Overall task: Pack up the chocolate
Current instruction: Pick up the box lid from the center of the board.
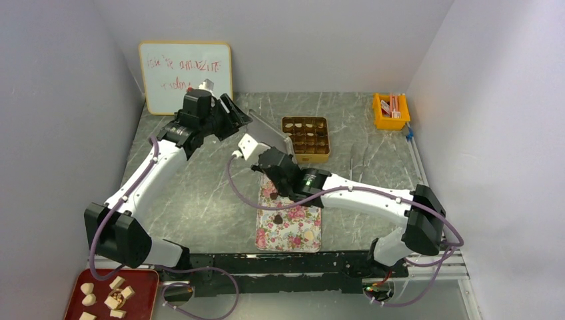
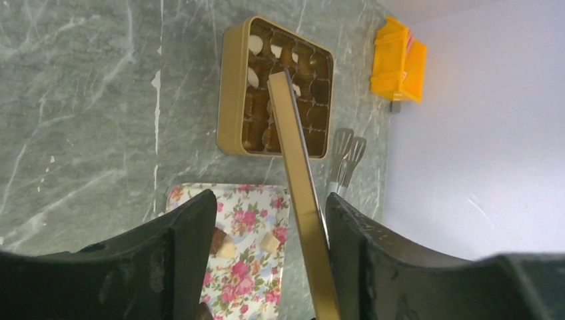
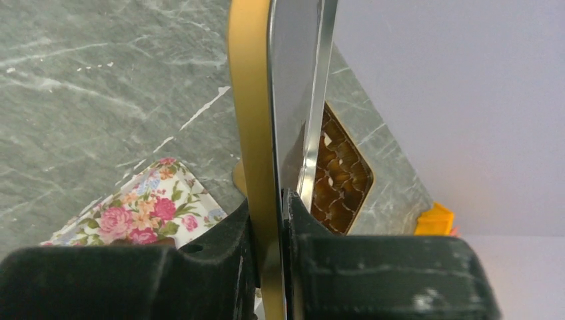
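Observation:
The gold box [image 1: 306, 139] with its grid of cells stands open at the back middle, and several cells hold chocolate [image 2: 255, 44]. Its gold lid [image 1: 270, 128], mirrored inside, hangs on edge in the air. My right gripper [image 3: 270, 203] is shut on the lid [image 3: 256, 100] at its lower end. My left gripper [image 2: 270, 199] is open, and the lid [image 2: 300, 180] passes between its fingers close to the right one. A few loose chocolates [image 2: 223, 245] lie on the floral tray [image 2: 250, 273], partly hidden by my left finger.
A whiteboard [image 1: 186, 77] leans at the back left and an orange bin [image 1: 391, 110] sits at the back right. Metal tongs [image 2: 346, 157] lie right of the box. A red tray [image 1: 140, 283] with beige chunks sits at the near left corner.

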`<state>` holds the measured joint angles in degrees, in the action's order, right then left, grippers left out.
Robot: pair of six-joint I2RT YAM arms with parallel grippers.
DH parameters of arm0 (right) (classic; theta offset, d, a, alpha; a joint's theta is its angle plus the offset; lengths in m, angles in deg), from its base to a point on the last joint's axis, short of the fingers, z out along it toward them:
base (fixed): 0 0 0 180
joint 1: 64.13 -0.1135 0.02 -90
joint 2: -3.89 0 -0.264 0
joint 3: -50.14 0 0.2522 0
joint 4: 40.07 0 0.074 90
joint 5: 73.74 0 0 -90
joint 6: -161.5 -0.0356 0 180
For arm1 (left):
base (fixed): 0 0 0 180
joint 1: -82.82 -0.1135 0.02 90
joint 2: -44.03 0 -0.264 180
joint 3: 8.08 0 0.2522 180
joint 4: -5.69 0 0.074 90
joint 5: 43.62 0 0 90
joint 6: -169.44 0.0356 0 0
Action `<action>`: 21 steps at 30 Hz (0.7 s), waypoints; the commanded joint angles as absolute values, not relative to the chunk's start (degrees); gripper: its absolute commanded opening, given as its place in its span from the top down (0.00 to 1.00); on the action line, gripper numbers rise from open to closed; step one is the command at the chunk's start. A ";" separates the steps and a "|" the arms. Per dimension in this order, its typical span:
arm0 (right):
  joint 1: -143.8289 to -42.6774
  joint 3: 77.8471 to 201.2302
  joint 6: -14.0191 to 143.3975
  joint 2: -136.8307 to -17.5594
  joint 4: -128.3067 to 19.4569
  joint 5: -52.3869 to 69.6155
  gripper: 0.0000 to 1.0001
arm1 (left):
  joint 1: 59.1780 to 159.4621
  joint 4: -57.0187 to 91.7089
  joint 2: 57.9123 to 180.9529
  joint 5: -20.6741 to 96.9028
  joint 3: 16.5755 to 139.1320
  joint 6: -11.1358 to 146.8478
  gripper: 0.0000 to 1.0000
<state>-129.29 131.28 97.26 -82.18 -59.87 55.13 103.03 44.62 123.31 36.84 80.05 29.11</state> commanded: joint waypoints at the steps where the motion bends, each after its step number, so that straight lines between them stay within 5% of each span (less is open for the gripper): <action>1: -126.32 135.86 89.32 -79.08 -62.65 52.26 1.00 | 101.96 39.19 122.26 38.26 79.43 29.12 0.31; 12: -118.06 136.99 77.83 -75.56 -69.41 38.83 1.00 | 100.94 29.16 121.82 43.42 76.90 26.11 0.25; 21: -102.17 139.53 60.38 -74.42 -69.92 15.16 1.00 | 100.74 17.67 121.56 44.34 70.09 23.25 0.28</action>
